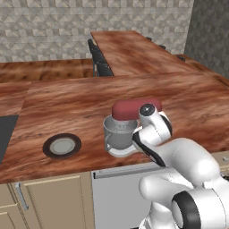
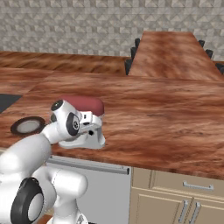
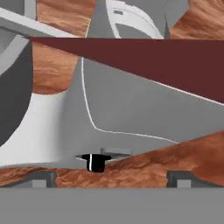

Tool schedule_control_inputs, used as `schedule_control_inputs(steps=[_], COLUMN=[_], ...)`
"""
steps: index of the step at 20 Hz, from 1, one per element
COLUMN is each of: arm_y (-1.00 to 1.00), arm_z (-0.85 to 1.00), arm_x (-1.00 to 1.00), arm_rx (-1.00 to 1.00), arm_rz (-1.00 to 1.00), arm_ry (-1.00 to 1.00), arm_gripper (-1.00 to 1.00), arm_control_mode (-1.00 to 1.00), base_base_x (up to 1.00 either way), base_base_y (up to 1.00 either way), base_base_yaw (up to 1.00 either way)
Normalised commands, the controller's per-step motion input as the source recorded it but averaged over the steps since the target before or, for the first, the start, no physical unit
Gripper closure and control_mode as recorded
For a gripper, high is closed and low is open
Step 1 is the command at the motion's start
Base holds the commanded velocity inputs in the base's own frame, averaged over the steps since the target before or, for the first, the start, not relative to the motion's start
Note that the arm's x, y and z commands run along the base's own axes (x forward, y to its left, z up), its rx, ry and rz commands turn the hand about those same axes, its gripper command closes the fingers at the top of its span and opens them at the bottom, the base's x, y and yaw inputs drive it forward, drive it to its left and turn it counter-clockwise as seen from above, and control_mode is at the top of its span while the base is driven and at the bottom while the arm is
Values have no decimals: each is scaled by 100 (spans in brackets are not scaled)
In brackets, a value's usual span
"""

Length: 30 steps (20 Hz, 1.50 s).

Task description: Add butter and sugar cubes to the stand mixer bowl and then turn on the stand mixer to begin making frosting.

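We see the stand mixer [image 1: 129, 116] near counter [image 1: 67, 107] front edge, stand mixer bowl [image 1: 117, 134] under its head. Gripper [image 3: 109, 177] close in front of mixer base, fingers spread wide, nothing held. Plate [image 1: 61, 146] sits apart.

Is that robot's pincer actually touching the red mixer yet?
Apart. In the hand view the pincer has wooden counter showing ahead of its two tips, with the stand mixer and its small black switch further on.
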Motion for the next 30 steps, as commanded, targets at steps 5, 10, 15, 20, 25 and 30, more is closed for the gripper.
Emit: schedule_control_inputs(steps=[5,10,15,20,25,30], arm_y=[-21,0,0,0,0,0], arm_z=[-22,-12,0,-7,-24,-13], arm_x=[20,5,32,35,28,25], arm_rx=[0,0,0,0,0,0], arm_rz=[0,0,0,0,0,0], arm_ry=[3,0,0,0,0,0], arm_gripper=[-100,-100,-100,-100,-100,100], arm_control_mode=[-100,-100,-100,-100,-100,-100], base_base_x=[0,0,0,0,0,0], base_base_y=[0,0,0,0,0,0], base_base_yaw=[0,0,0,0,0,0])
